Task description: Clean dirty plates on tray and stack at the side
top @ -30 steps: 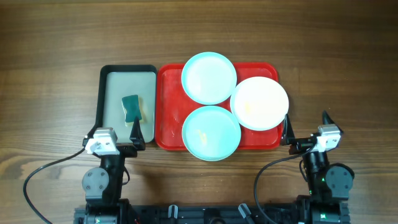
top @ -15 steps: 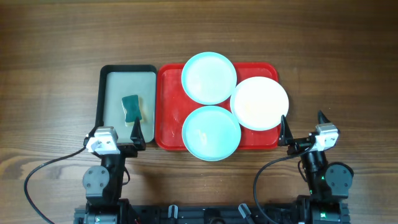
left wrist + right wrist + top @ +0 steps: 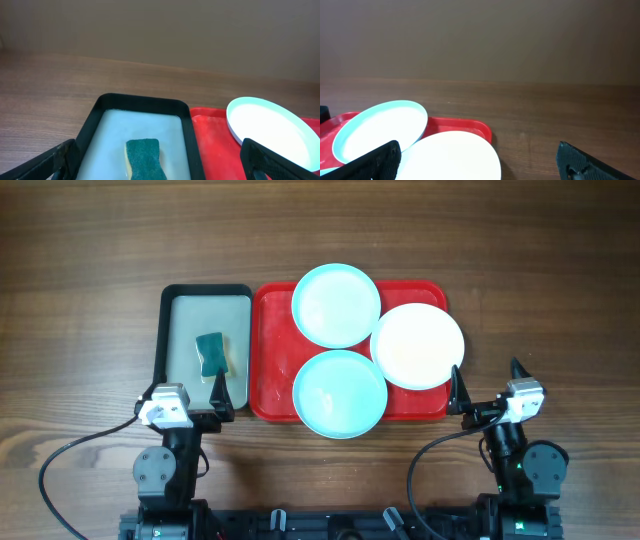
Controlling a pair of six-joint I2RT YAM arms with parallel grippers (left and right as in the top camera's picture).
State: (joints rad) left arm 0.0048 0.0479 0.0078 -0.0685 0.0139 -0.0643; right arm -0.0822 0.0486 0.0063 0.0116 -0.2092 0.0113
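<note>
Three plates: two pale turquoise round plates, one far (image 3: 336,304) and one near (image 3: 339,393), and one white round plate (image 3: 417,345), all lie crowded on the large red rectangular plastic tray (image 3: 268,350). None is stacked at the side yet.
Left gripper: my left gripper (image 3: 178,392) has its jaws spread wide and holds nothing. It hangs over the near end of the black-rimmed tray with the pale inside (image 3: 165,350), with the green sponge (image 3: 210,354) just ahead.
Right gripper: my right gripper (image 3: 486,372) is spread wide and empty, over the bare wooden counter (image 3: 100,280) beside the white plate.
Risk, overhang: the near turquoise plate juts past the red tray's near rim and the white plate past its right rim. Pressing on an overhanging edge would likely tip that plate.
Risk, crowding: the plate rims meet, so scrubbing or lifting one could drag its neighbours.
Risk, rim: a low approach to the green sponge may catch a finger on the raised black rim.
Edges: the two trays sit side by side with almost no gap.
Open room: wide bare counter lies right of the red tray and beyond both trays, which suits the stack.
</note>
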